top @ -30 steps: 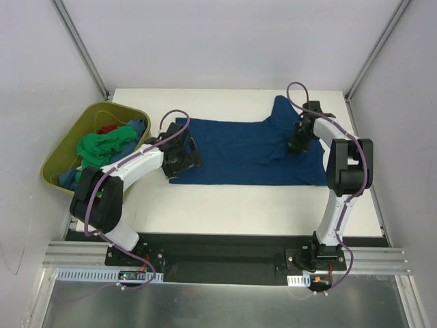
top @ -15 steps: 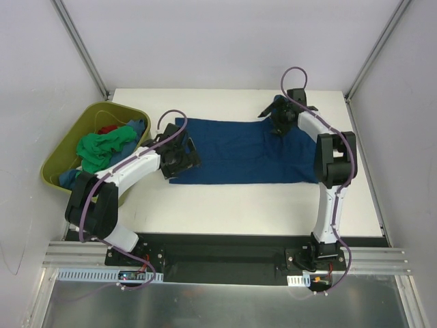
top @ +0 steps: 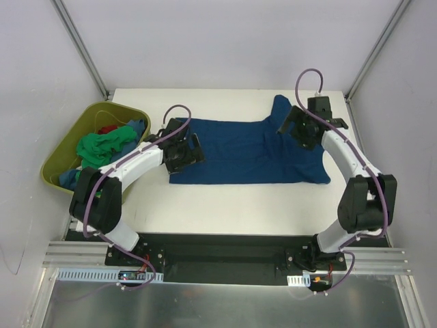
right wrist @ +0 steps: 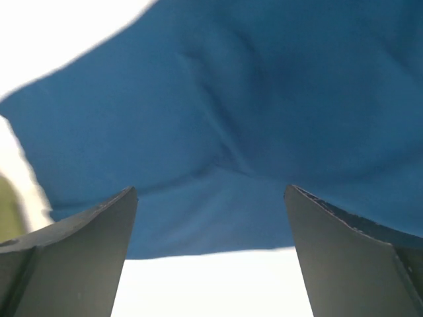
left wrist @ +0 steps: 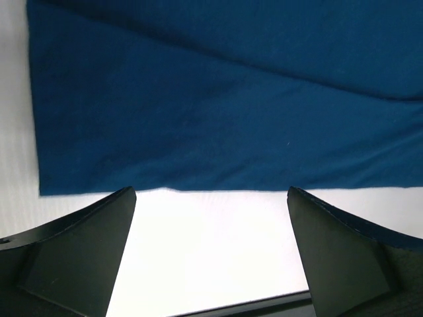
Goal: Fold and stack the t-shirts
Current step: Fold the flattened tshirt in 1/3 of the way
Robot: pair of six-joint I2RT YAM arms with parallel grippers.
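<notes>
A blue t-shirt (top: 246, 154) lies spread lengthwise on the white table, one sleeve sticking out toward the far edge. My left gripper (top: 184, 152) hovers open over the shirt's left end. In the left wrist view, the shirt's (left wrist: 218, 99) near hem runs just ahead of the left gripper (left wrist: 211, 191), with bare table between the fingers. My right gripper (top: 300, 130) stands open above the shirt's right part, near the sleeve. Rumpled blue cloth (right wrist: 264, 99) fills the right wrist view, and the right gripper (right wrist: 211, 190) holds nothing.
An olive-green tub (top: 87, 113) sits off the table's left edge, holding a green shirt (top: 99, 147), a red one (top: 107, 128) and a blue one (top: 136, 128). Grey walls and frame posts close in the table at the back and sides.
My right gripper was shut on the blue shirt's right part; it has opened, let the cloth go and risen above it. The left gripper has barely moved and stays open.
</notes>
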